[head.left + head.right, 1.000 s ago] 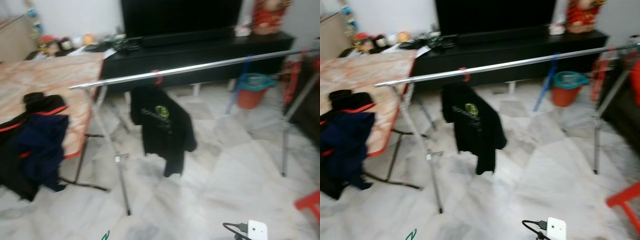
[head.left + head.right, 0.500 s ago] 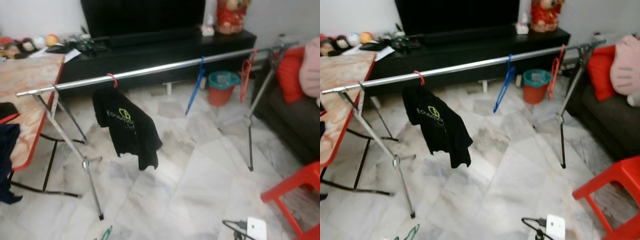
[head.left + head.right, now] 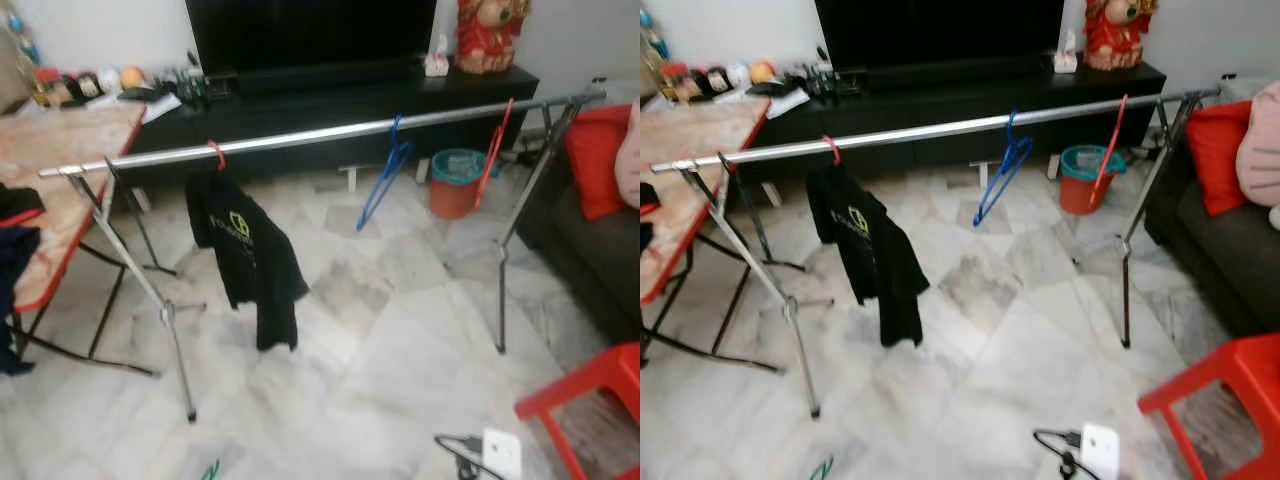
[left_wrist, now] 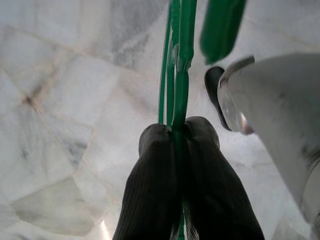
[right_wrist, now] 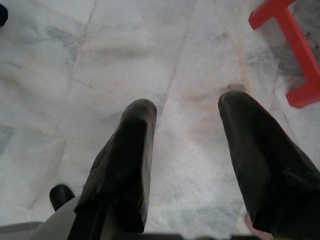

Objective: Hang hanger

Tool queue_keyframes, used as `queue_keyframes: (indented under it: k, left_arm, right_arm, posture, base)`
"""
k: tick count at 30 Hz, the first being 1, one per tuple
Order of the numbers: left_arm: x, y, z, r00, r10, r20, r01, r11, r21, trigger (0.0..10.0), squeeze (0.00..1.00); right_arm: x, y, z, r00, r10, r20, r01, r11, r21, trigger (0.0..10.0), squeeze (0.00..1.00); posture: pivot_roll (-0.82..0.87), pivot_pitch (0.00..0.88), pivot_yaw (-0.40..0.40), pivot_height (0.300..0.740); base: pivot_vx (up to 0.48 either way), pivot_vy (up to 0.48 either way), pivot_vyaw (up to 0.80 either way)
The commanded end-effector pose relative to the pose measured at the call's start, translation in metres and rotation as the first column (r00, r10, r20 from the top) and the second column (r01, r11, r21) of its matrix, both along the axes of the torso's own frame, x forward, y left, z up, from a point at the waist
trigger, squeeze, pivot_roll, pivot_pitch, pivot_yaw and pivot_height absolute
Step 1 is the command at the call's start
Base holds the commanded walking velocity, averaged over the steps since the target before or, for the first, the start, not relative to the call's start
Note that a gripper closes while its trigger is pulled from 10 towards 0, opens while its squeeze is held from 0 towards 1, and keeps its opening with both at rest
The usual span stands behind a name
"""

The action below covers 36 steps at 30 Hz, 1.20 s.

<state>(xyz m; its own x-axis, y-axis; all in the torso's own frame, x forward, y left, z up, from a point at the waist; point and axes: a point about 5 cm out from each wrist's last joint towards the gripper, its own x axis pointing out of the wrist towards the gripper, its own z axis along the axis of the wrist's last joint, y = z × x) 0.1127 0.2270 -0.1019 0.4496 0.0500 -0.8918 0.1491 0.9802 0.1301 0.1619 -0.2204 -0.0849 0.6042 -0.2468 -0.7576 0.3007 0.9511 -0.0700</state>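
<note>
Hanger (image 4: pixel 177 75), green, is pinched between the closed fingers of the left gripper (image 4: pixel 179 131), low over the floor; the right gripper (image 5: pixel 187 107) hangs wide open, empty. Lift it hook-up toward the rail (image 3: pixel 330 133), aiming for the bare stretch between shirt (image 3: pixel 245 250) and blue hanger (image 3: pixel 385 175).

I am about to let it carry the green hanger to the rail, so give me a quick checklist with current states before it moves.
1. Left pincer shut on the green hanger: ok.
2. Right pincer open and holding nothing: ok.
3. Free stretch on the rail between the black shirt and the blue hanger: ok.
4. Rail within reach: not ok; it stands across open floor ahead.
5. Path: ok; the white charger with its cable is on the robot itself.
6. Hook orientation of the green hanger: cannot tell.
</note>
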Motion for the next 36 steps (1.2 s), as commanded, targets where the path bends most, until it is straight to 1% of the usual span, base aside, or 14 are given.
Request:
queue_keyframes:
  k: [1,11,17,25,30,36]
  left_arm:
    - [-0.0015,0.004,0.0007,1.0,-0.021,0.002,0.021,1.0,0.015,10.0,0.0]
    - [0.0009,0.0039,0.0021,0.999,-0.043,0.028,0.043,0.999,0.024,10.0,0.0]
    - [0.0013,0.0043,0.0026,0.998,-0.04,0.042,0.039,0.999,0.03,10.0,0.0]
    - [0.0015,0.0037,0.0026,0.998,-0.056,0.039,0.055,0.998,0.034,10.0,0.0]
    - [0.0002,0.0034,0.002,0.999,-0.017,0.04,0.016,1.0,0.02,10.0,0.0]
    - [0.0006,0.003,0.0021,0.999,-0.024,0.043,0.023,1.0,0.019,10.0,0.0]
  right_arm:
    - [0.0011,0.0013,0.0005,1.0,0.0,0.01,0.0,1.0,0.001,10.0,0.0]
    - [0.007,0.0033,0.0026,1.0,0.008,0.022,-0.008,1.0,-0.001,10.0,0.0]
    - [0.0097,0.0037,0.0037,0.999,0.02,0.025,-0.019,1.0,-0.005,10.0,0.0]
    - [0.0104,0.0039,0.0038,0.999,0.028,0.023,-0.028,1.0,-0.006,10.0,0.0]
    - [0.0093,0.0035,0.0034,0.999,0.026,0.021,-0.026,1.0,-0.005,10.0,0.0]
    - [0.0097,0.004,0.0036,0.999,0.03,0.023,-0.03,1.0,-0.006,10.0,0.0]
  posture:
    - [-0.21,0.0,0.051,0.74]
    - [-0.21,0.0,0.051,0.74]
    - [-0.21,0.0,0.051,0.74]
    - [-0.21,0.0,0.049,0.74]
    - [-0.21,0.0,0.047,0.74]
    - [-0.21,0.0,0.047,0.74]
  base:
    - [0.0,0.0,0.0]
    - [0.0,0.0,0.0]
    - [0.0,0.0,0.0]
    - [0.0,0.0,0.0]
    - [0.0,0.0,0.0]
    - [0.0,0.127,0.0]
